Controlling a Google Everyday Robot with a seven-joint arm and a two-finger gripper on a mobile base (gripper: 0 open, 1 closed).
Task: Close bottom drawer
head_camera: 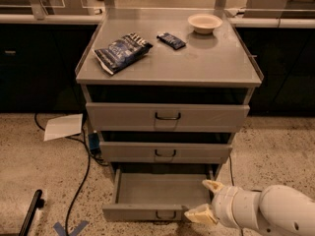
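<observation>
The bottom drawer (147, 211) of the grey metal cabinet is pulled out, its shallow tray empty, with a small dark wire handle (166, 215) at the centre of its flat front. The middle drawer (165, 152) and the top drawer (167, 117) above it are pushed in. My gripper (205, 200) is at the drawer's front right corner, on a white arm that comes in from the lower right. One cream fingertip (212, 185) is over the tray's right side and the other (198, 214) is at the drawer front, so the fingers stand apart and hold nothing.
On the cabinet top (211, 63) lie a dark blue chip bag (121, 51), a small dark packet (171, 40) and a white bowl (204, 22). A sheet of paper (64, 127) and a black cable (81, 173) lie on the speckled floor at the left. Dark counters run behind.
</observation>
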